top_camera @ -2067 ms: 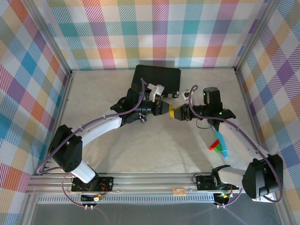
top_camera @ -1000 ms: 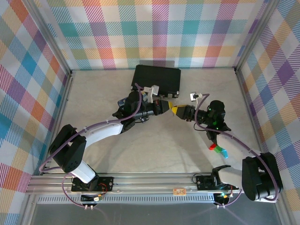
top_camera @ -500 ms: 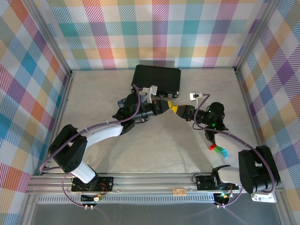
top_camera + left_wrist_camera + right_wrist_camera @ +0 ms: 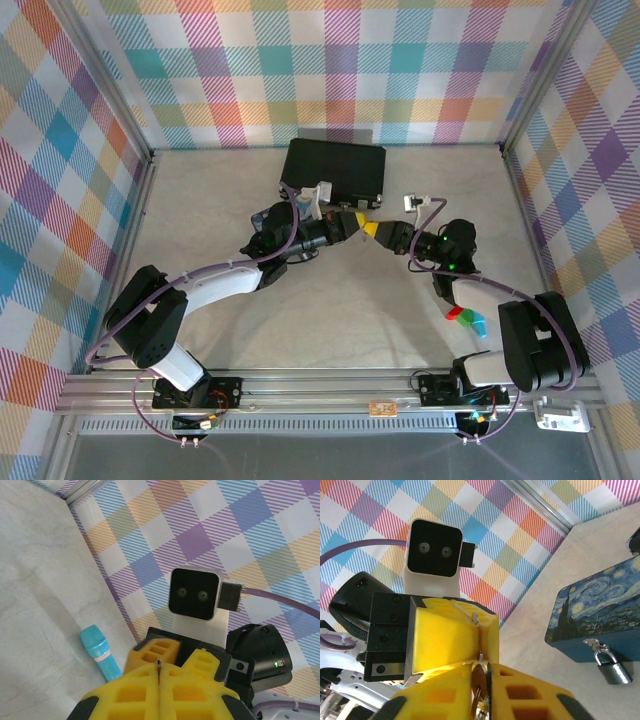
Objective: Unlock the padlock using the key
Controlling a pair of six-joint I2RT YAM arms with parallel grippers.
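Plaid-walled desk (image 4: 200, 220): left hand (image 4: 352, 224) clenched on key, right hand (image 4: 378, 232) closing on it tip-to-tip, likely handover. Next: one releases, other aims key at padlock (image 4: 612, 667) on blue painted box (image 4: 600, 615).

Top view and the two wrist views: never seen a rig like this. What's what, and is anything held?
Two robot arms are bolted at the near edge of the table, each ending in a yellow two-finger gripper. The top view looks down from above; the other two come from a camera on each wrist. The left gripper and right gripper meet tip to tip, the left shut on what looks like a silvery key, the right still closing on it. On it: a black case, a blue swirl-painted box with a padlock hanging at its front, and a teal marker.
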